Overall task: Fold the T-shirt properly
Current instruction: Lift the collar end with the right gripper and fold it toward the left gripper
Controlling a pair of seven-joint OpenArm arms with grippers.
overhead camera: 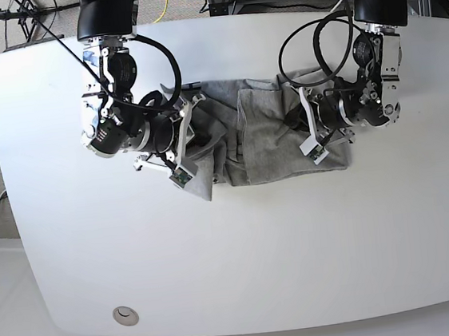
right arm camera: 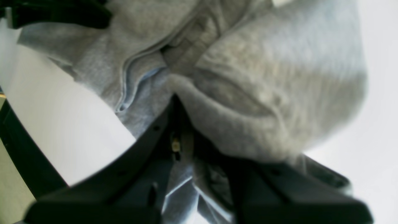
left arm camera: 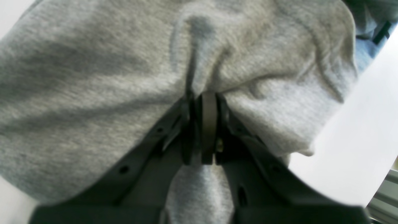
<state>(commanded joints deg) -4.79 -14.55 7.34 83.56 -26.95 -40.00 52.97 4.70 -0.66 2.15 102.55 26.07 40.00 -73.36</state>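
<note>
**Grey T-shirt bunched between two arms**

Lay crumpled, the T-shirt (overhead camera: 265,135), across the far middle of the white bench (overhead camera: 241,246). Reached into its edges from either side: right gripper (overhead camera: 196,143) at one end, left gripper (overhead camera: 293,120) at the other. Jaws hidden by cloth and arm.

Two black-and-silver arms with looping black cables and dark pincers.

T-shirt (overhead camera: 266,143): soft heathered knit cloth, matt. Table (overhead camera: 242,254): smooth white, matt.
</note>
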